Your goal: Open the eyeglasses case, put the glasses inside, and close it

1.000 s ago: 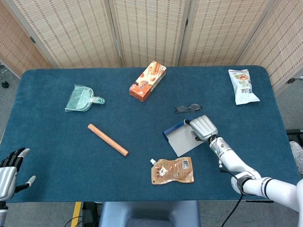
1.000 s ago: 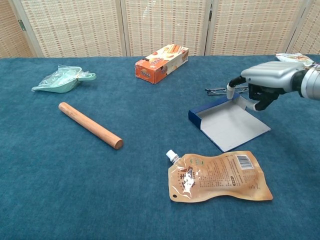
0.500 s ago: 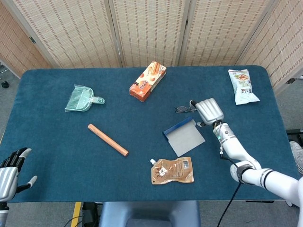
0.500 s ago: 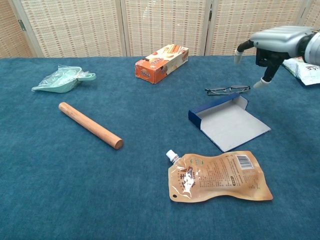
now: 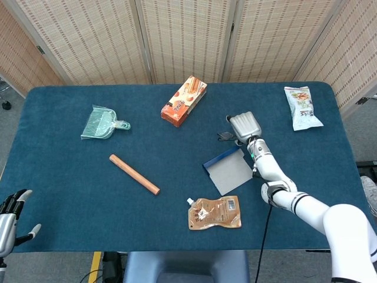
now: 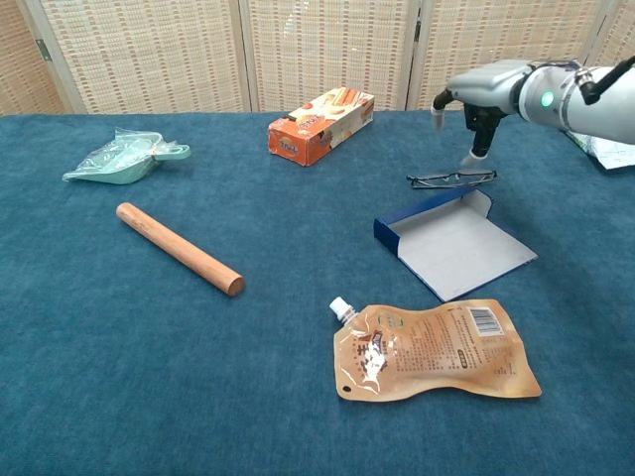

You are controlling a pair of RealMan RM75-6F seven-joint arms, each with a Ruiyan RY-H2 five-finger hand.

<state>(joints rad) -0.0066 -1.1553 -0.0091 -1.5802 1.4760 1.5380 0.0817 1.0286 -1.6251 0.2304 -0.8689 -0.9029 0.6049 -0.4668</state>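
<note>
The glasses (image 6: 452,178) lay folded on the table (image 6: 119,357) just behind the open case (image 6: 453,243), close to it but not touching as far as I could tell. The right hand (image 6: 480,89) hovered right over them, holding nothing, fingers (image 6: 479,139) loosely apart and pointing down. Thin wire frame, so I'd guess very light, a bit springy and easy to bend or skid on the cloth. Best bet looked like a gentle pinch across the bridge or where the folded arms stack, keeping off the lenses. The left hand (image 5: 8,216) sat idle with its fingers spread at the near table edge.
</note>
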